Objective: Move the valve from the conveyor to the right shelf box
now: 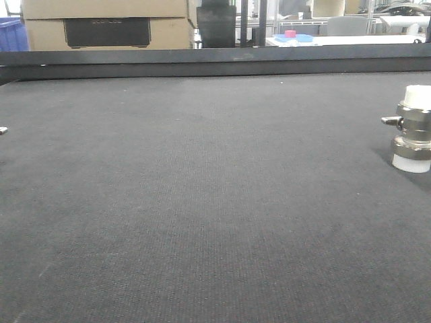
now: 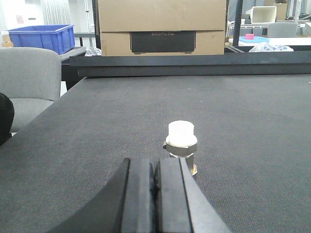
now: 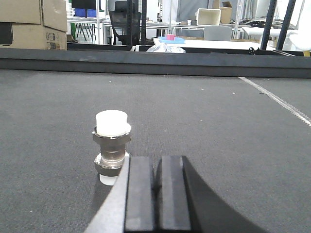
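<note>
A valve (image 1: 413, 128) stands upright on the dark grey conveyor (image 1: 202, 202) at the far right of the front view, white caps at top and bottom and a small lever on its left. In the right wrist view a valve (image 3: 112, 145) stands just left of my right gripper (image 3: 156, 160), beside its left finger. That gripper is shut, with nothing between its pads. In the left wrist view a valve (image 2: 181, 143) stands just ahead and slightly right of my left gripper (image 2: 155, 162), also shut and holding nothing. The right shelf box is out of view.
A black rail (image 1: 215, 64) edges the belt's far side. Behind it stands a cardboard box (image 2: 163, 26). A blue crate (image 2: 43, 37) and a grey chair (image 2: 26, 77) lie past the belt's left edge. A small metal tip (image 1: 3, 130) shows at the left edge.
</note>
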Robot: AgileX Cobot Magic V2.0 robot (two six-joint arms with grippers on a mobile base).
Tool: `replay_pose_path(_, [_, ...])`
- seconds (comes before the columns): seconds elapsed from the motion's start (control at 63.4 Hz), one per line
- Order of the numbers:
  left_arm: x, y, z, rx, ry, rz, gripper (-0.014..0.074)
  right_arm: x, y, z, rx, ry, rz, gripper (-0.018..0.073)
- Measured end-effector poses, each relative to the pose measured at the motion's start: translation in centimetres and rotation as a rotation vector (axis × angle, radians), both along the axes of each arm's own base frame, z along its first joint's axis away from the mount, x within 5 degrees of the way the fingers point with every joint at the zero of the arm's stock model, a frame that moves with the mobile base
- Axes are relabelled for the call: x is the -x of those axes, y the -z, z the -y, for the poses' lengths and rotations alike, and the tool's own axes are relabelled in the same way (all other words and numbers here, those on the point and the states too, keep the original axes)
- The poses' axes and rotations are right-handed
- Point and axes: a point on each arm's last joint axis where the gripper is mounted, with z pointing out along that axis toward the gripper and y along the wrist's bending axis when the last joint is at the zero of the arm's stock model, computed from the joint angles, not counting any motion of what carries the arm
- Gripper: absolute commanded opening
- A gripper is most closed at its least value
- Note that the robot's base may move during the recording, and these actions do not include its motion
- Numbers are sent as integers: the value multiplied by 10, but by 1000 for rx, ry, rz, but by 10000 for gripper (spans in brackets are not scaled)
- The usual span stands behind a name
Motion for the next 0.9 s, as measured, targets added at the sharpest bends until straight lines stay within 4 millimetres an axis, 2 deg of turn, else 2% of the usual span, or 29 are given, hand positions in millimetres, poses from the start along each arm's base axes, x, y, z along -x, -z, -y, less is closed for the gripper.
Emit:
replay_pose_path(0.536, [0,0,0,0,0,5,-111,0,0,0,0,0,0,-162])
replay_pose_path(0.899, [1,-13,0,-13,-4,144,-111,0,-3,0,0,2,34,-162])
